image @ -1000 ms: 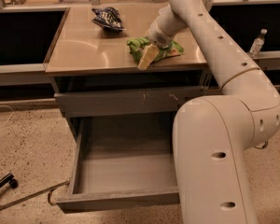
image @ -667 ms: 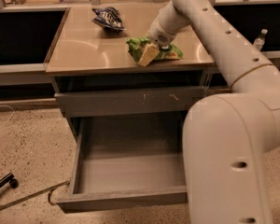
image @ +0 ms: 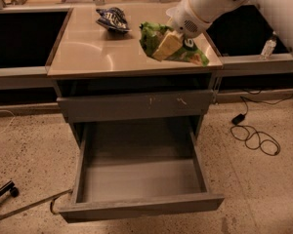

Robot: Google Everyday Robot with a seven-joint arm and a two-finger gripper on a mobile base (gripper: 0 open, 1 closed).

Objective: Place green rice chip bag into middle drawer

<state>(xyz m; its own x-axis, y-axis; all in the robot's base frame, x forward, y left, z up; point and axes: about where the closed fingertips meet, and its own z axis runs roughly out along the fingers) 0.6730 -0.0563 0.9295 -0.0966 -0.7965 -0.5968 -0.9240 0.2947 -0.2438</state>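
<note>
- The pincer [image: 163,48] hangs over the right part of the worktop [image: 88,52], clenched on the green bag [image: 186,52].
- The white arm [image: 210,4] comes in from the upper right.
- The green bag is crumpled under a beige finger [image: 168,43]; whether its lower edge touches the worktop cannot be told.
- A blue bag [image: 112,19] lies on the worktop near the back edge, to the left of the green bag and apart from it.
- Under the worktop is a shut drawer front [image: 136,105] with pale scratch marks.
- Below that, the drawer [image: 141,206] is pulled far out, its grey inner walls and floor showing.
- A black cable [image: 254,136] lies coiled on the speckled floor at right.
- A clear bottle [image: 268,47] stands on a ledge at far right.
</note>
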